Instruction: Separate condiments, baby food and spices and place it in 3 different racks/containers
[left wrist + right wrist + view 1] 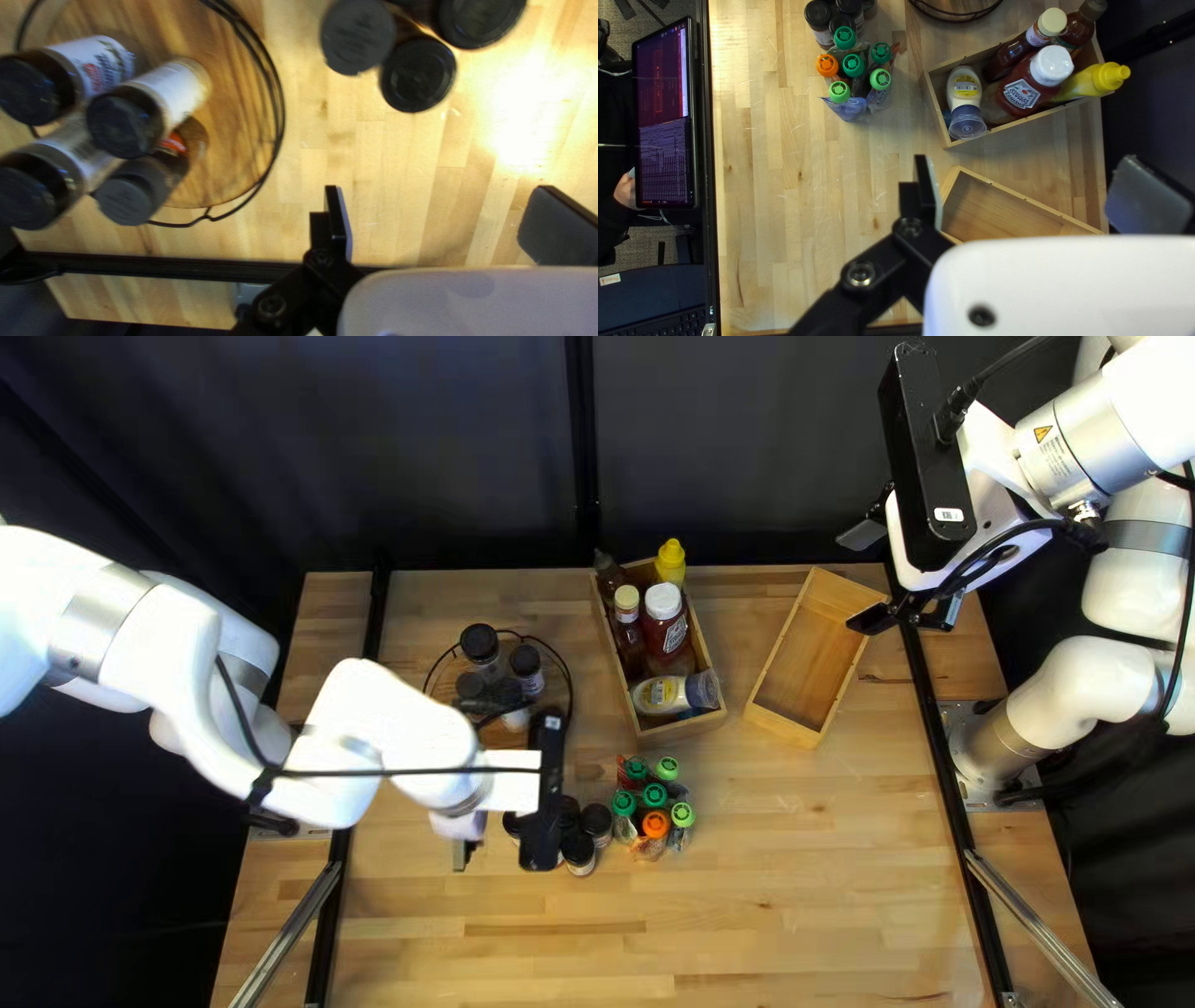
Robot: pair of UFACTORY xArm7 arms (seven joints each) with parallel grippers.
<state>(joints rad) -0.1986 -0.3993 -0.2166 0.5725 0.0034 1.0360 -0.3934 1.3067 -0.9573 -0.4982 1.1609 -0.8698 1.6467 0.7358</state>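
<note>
My left gripper is low beside loose black-capped spice jars. In the left wrist view the left gripper stands open over bare table, the loose jars ahead of it. Several more jars stand on the round wire-rimmed rack. Baby food pouches with green and orange caps stand right of the loose jars. One wooden box holds sauce bottles. My right gripper is raised above a second box; in the right wrist view the right gripper is open, nothing between its fingers.
A black rail crosses the table's right side, and another its left side. Past the table's near edge are a screen, a laptop and a person's hand. Dark curtain hangs behind the far edge.
</note>
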